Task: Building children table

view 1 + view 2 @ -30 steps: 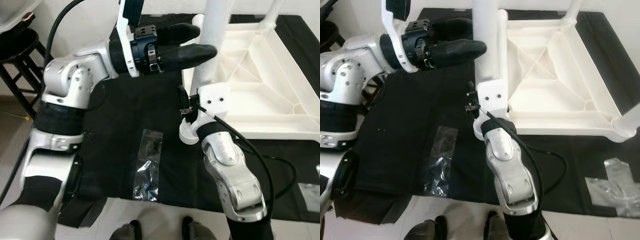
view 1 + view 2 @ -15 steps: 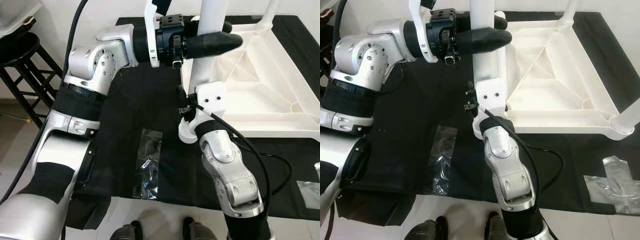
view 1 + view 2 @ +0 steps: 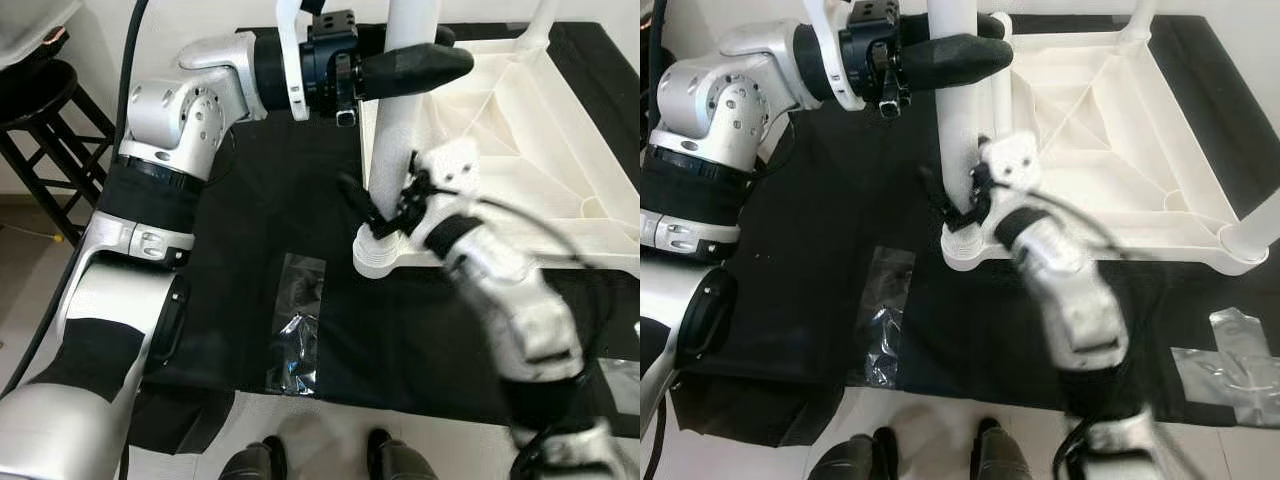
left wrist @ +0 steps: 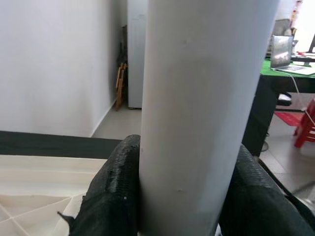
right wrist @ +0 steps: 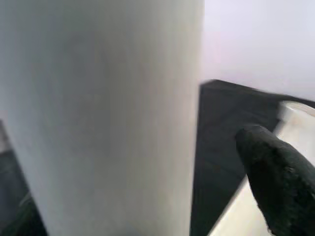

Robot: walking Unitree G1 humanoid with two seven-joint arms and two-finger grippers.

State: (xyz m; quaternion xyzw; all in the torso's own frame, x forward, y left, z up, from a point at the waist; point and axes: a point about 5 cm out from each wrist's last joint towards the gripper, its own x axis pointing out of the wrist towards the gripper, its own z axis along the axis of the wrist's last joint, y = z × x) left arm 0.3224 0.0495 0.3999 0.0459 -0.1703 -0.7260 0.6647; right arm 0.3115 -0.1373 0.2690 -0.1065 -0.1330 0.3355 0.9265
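The white children's table top (image 3: 520, 130) lies upside down on a black cloth (image 3: 270, 220). A white table leg (image 3: 400, 130) stands upright in its near-left corner socket (image 3: 385, 250). High on that leg, my left gripper (image 3: 450, 50) is shut on it, and the left wrist view has the leg (image 4: 197, 108) pressed between both black fingers. My right gripper (image 3: 380, 212), blurred, sits low at the same leg with its fingers on either side. In the right wrist view one finger (image 5: 278, 182) stands clear of the leg (image 5: 98, 113). Two more legs (image 3: 1255, 230) stand at other corners.
A crumpled clear plastic bag (image 3: 295, 330) lies on the cloth in front of me, and another (image 3: 1240, 360) lies at the right. A black stool (image 3: 40, 100) stands at the far left. My feet (image 3: 310, 465) are at the cloth's near edge.
My left gripper came in from the left and closed on the leg's upper part. My right forearm has swung out to the right and tilted, its gripper staying low at the leg.
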